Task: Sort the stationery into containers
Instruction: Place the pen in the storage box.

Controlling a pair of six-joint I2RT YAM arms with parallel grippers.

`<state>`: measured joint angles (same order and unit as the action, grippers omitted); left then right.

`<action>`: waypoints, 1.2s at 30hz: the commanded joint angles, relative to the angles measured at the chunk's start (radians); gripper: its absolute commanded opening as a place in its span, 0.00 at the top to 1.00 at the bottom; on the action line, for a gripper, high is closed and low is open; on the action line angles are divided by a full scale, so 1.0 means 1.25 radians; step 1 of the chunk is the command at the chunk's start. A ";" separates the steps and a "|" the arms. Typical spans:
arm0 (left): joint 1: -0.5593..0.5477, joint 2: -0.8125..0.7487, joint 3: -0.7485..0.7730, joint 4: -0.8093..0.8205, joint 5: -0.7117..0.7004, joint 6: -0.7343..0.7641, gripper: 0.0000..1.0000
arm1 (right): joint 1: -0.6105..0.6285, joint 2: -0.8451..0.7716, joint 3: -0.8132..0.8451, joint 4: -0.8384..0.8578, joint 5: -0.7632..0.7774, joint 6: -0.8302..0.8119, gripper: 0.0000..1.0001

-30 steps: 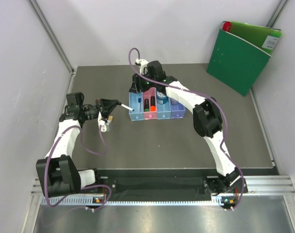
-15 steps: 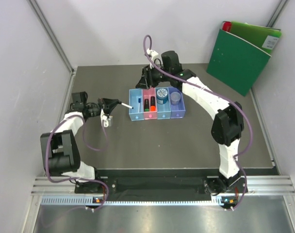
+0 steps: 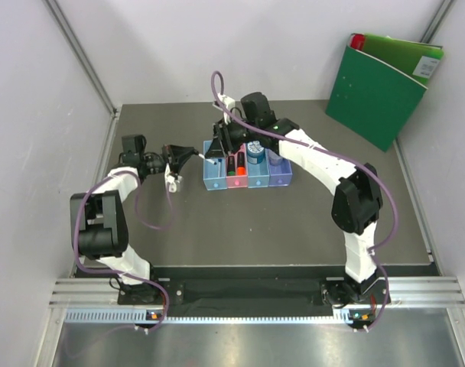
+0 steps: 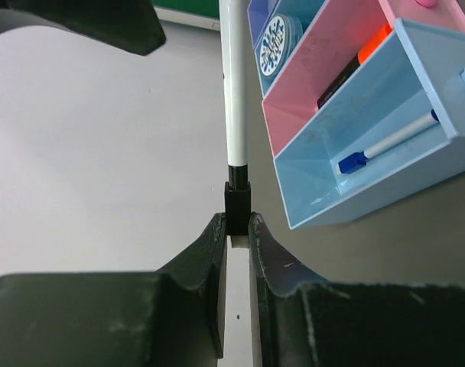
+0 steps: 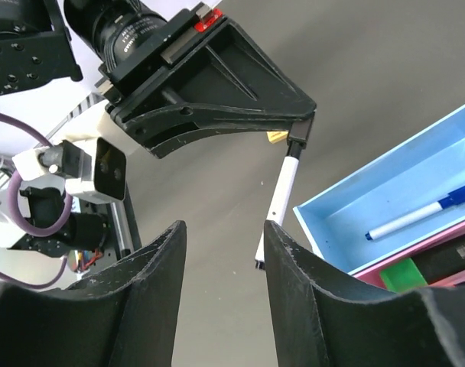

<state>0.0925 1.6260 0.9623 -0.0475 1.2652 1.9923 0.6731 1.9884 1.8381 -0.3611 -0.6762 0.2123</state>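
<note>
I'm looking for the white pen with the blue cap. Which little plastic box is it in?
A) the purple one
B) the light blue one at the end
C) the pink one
B: the thin white blue-capped pen lies inside the light blue plastic box at the row's end.

Binder: big and green (image 3: pixel 382 92), standing on edge at the far right corner, leaning on the wall.
Red piece: a red edge (image 3: pixel 357 38) at the binder's top left corner.
Table: dark grey top (image 3: pixel 255 222).
Rail: ribbed metal (image 3: pixel 416 294) along the near edge.
</note>
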 commanded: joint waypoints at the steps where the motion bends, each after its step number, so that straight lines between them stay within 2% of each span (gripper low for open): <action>1: -0.007 -0.002 0.029 0.029 0.059 0.537 1.00 | 0.019 0.011 0.007 0.024 -0.013 -0.003 0.56; 17: -0.009 -0.054 -0.006 0.058 0.102 0.535 1.00 | 0.032 0.046 0.014 0.034 0.011 -0.007 0.57; 21: -0.009 -0.063 -0.015 0.058 0.106 0.535 1.00 | 0.033 0.051 0.016 0.034 0.012 -0.004 0.60; 22: -0.009 -0.064 -0.019 0.059 0.107 0.535 1.00 | 0.035 0.051 0.016 0.034 0.013 -0.004 0.63; 25: -0.009 -0.064 -0.026 0.067 0.112 0.535 1.00 | 0.037 0.052 0.016 0.034 0.021 -0.004 0.85; 26: -0.010 -0.063 -0.030 0.070 0.114 0.535 1.00 | 0.038 0.052 0.016 0.035 0.023 -0.004 0.96; 27: -0.008 -0.064 -0.032 0.080 0.114 0.534 0.92 | 0.038 0.051 0.017 0.034 0.023 -0.005 1.00; 29: -0.007 -0.064 -0.044 0.089 0.121 0.535 0.82 | 0.041 0.050 0.016 0.032 0.027 -0.005 1.00; 30: -0.005 -0.065 -0.048 0.091 0.118 0.535 0.73 | 0.041 0.049 0.016 0.034 0.028 -0.004 1.00; 36: 0.017 -0.091 -0.069 0.008 0.072 0.537 0.58 | 0.041 0.041 0.002 0.032 0.071 -0.008 1.00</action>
<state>0.0929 1.5677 0.9012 0.0319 1.3411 1.9938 0.7052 2.0598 1.8378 -0.3710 -0.6044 0.2169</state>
